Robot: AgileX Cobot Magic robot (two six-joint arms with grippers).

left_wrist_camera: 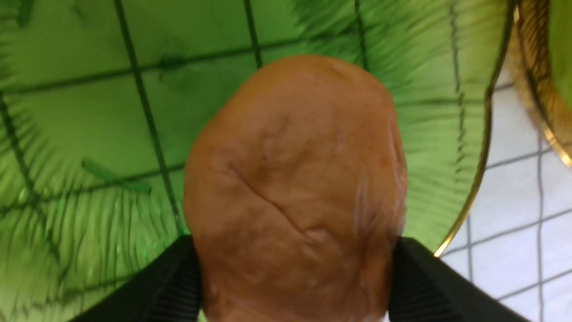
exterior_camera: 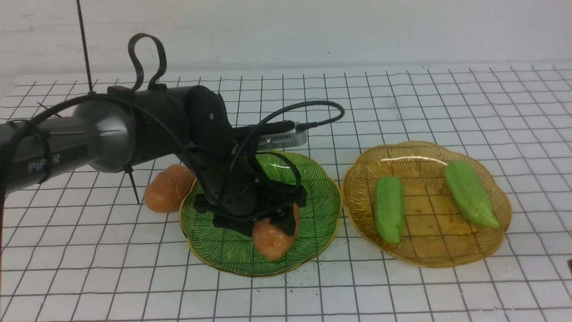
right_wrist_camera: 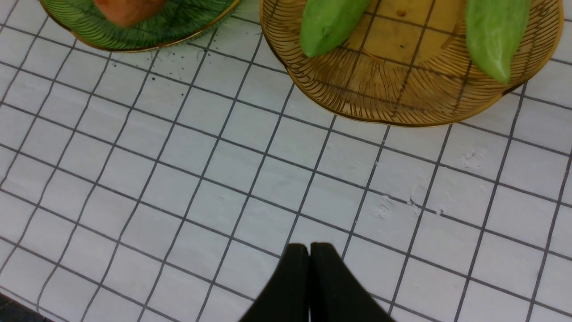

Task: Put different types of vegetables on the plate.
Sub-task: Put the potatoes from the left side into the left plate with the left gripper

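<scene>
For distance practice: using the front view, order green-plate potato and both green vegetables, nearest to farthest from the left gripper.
1. Potato, between the left gripper's fingers.
2. Left vegetable, amber plate's left.
3. Right vegetable, amber plate's right.

We list a white tabletop (exterior_camera: 447, 290) ruled in a dark square grid, we note a plain pale wall (exterior_camera: 313, 27) behind it, soft even light
</scene>
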